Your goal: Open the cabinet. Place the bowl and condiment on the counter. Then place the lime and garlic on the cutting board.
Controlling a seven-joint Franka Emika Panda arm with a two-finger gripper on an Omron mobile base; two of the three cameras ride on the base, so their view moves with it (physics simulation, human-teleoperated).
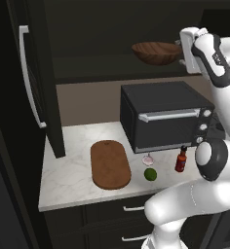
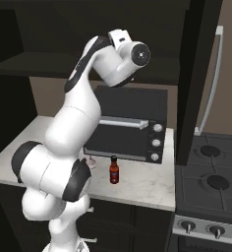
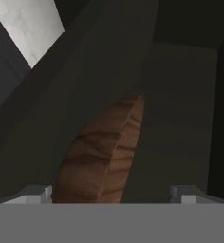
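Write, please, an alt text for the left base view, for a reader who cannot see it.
The white arm's open end effector reaches to the wooden bowl on the shelf of the open cabinet. Below, on the marble counter, lie a cutting board, garlic, a lime and a red condiment bottle before a black toaster oven.

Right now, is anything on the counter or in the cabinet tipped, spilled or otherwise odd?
Nothing stands out. The bowl sits level on the cabinet shelf, the condiment stands upright on the counter, and the lime and garlic lie beside the cutting board.
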